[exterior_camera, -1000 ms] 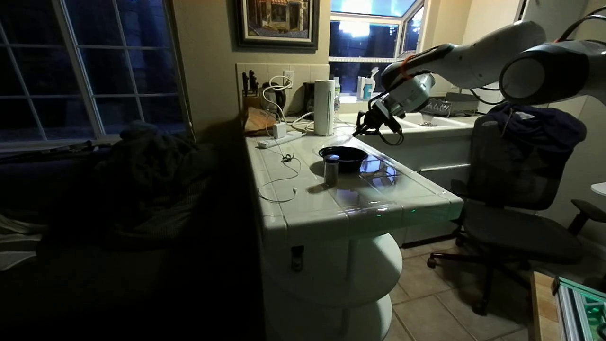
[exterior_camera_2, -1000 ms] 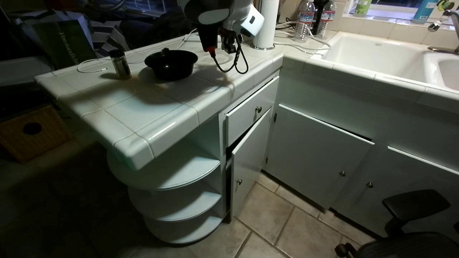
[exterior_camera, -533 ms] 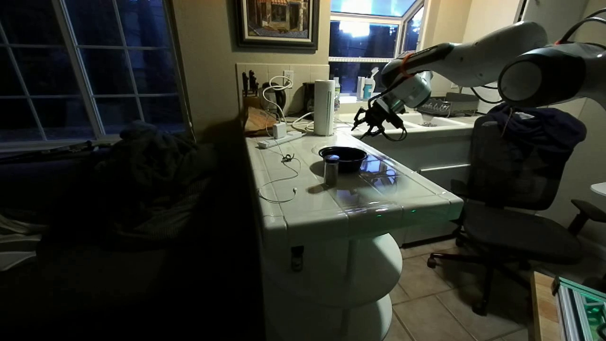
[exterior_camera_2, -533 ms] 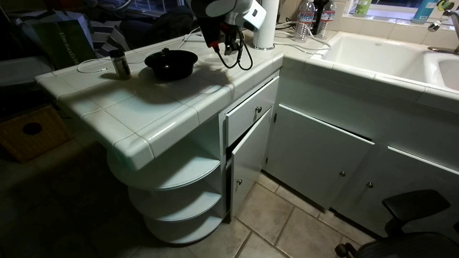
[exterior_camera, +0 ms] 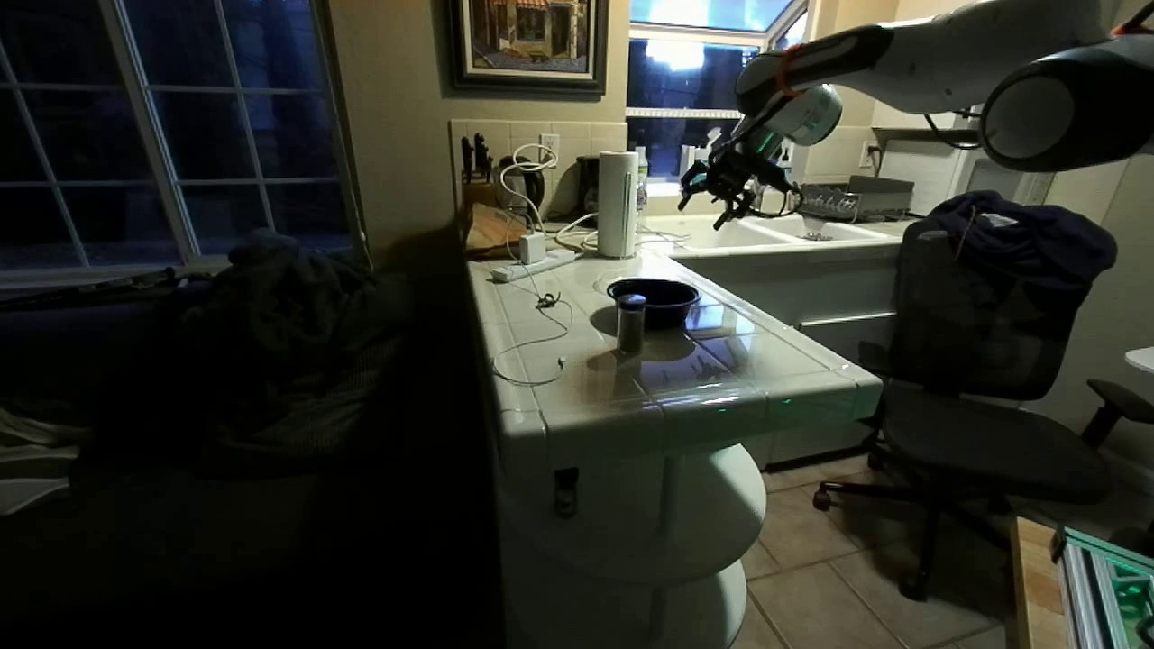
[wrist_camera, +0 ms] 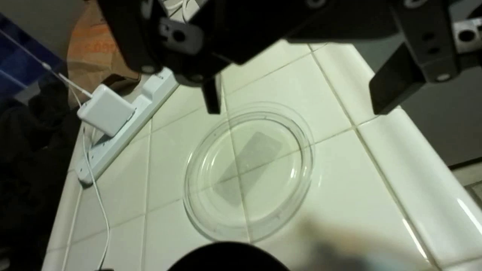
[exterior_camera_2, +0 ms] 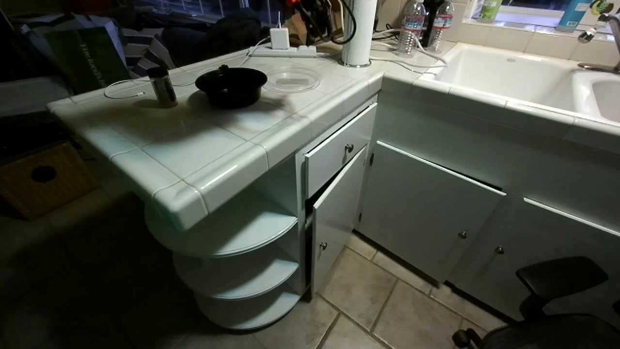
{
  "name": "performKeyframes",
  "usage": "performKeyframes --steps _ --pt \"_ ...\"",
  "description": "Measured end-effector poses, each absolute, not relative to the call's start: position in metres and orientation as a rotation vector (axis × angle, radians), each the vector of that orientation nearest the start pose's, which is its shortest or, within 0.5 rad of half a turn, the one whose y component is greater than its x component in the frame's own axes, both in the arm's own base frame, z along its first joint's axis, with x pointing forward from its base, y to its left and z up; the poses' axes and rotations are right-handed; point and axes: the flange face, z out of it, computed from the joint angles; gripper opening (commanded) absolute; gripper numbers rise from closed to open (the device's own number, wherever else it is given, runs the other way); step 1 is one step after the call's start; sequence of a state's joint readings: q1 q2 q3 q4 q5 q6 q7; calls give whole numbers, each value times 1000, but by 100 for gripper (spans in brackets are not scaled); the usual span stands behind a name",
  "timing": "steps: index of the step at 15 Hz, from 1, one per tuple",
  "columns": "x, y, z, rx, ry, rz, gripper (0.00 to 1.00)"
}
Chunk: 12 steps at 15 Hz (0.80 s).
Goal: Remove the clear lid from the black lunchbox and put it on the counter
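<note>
Plastic and clear, the lid (exterior_camera_2: 291, 80) lies on the counter (exterior_camera_2: 189, 140), just beside the black bowl (exterior_camera_2: 231, 88). The gripper (wrist_camera: 297, 107), spread wide, holds nothing; a low swing might bump the lid.

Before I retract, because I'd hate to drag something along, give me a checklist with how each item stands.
1. Gripper open, holding nothing: ok.
2. Clear lid off the black lunchbox: ok.
3. Lid resting on the white tiled counter: ok.
4. Lunchbox upright: ok.
5. Lid and lunchbox not touching: cannot tell; their edges run together in the wrist view.
6. Dark-capped jar standing: ok.
</note>
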<state>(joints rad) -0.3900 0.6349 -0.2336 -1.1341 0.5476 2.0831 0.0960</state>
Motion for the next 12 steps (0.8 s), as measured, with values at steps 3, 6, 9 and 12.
performKeyframes --steps 3,6,9,12 --pt "649 -353 522 -2692 1043 -447 100" --pt "637 -326 548 -2827 913 -321 100" --pt "633 -307 553 -2892 730 -229 100" --pt "632 -306 550 -2901 689 -216 100"
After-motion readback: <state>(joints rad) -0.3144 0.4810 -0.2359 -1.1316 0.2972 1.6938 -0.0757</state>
